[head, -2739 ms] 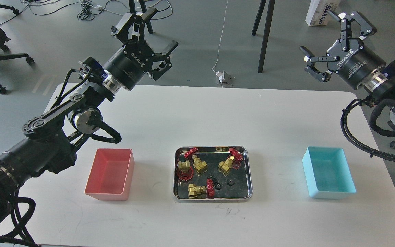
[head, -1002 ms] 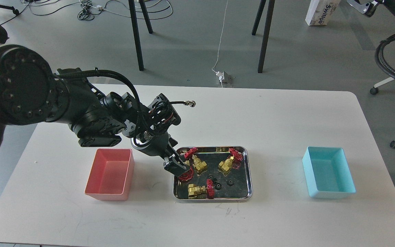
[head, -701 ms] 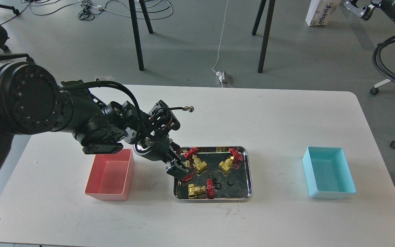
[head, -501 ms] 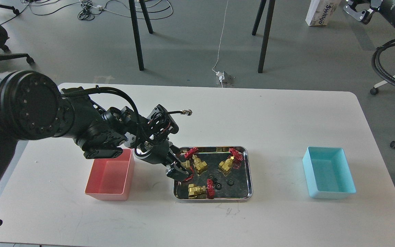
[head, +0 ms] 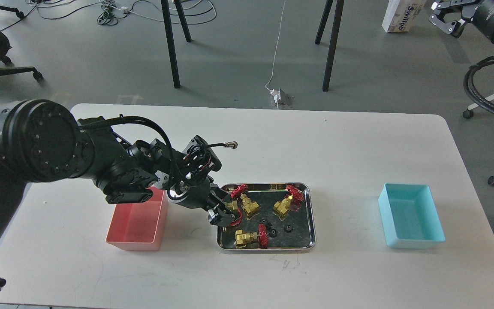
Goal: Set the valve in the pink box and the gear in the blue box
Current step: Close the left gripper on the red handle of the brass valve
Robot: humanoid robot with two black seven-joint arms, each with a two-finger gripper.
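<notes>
Head view shows both bins empty, so nothing has been sorted yet. The pink box (head: 137,223) sits at nine o'clock from the steel tray (head: 311,214), the blue box (head: 411,221) at three o'clock, all on the white worktop (head: 337,150). My left hand (head: 223,213) is down at the tray's nine o'clock edge, its fingers closed around the valve (head: 232,210) there, red handwheel showing beside them; whether the valve is off the tray floor I cannot tell. Three more valves and the gears (head: 273,229) lie loose in the tray. My right hand (head: 444,17) is raised far off at one o'clock, too small to judge its opening. All the carrying is left.
</notes>
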